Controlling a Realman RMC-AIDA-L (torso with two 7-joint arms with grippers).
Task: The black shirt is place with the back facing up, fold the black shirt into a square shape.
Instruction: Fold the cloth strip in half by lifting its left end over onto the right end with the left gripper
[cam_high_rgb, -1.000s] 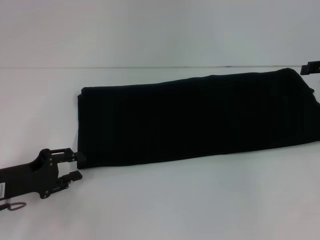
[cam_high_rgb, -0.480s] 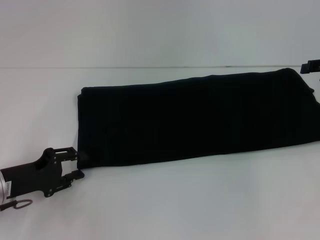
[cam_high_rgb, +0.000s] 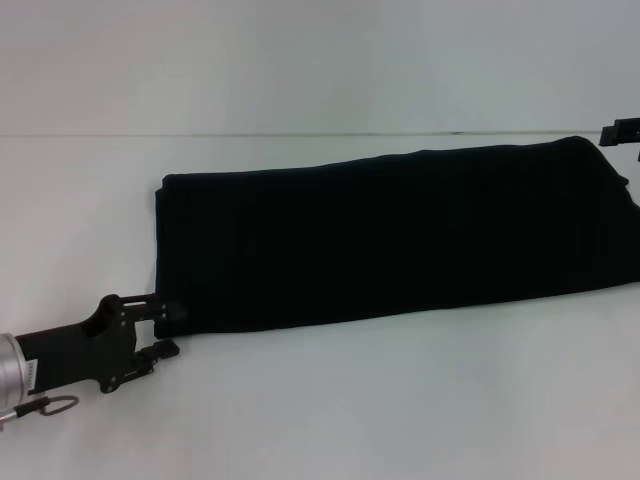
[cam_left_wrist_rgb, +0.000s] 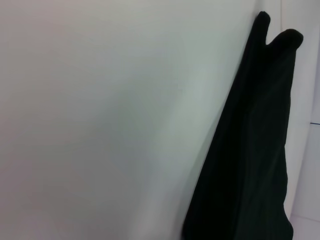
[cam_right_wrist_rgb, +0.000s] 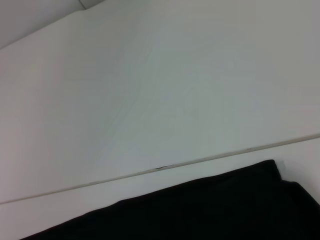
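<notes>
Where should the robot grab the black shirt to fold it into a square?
Probably the short ends. The black shirt lies as one long flat band, so its near left corner, where the left gripper sits with jaws open, suits a low approach from the left. The right gripper is at the far right end.

You have a plain white, flat, smooth counter (cam_high_rgb: 400, 400) filling most of the head view, with a wide bare stretch along the near side. Behind it you see a second pale grey-white counter (cam_high_rgb: 300, 60), and a thin dark line runs straight across where the counter's far edge meets that second one. In the right wrist view you get the same white counter surface (cam_right_wrist_rgb: 75, 210) and the second one (cam_right_wrist_rgb: 175, 75), split by that thin seam, which shows a short darker mark partway along. In the left wrist view you see bare white counter surface (cam_left_wrist_rgb: 100, 125) across most of the picture.
</notes>
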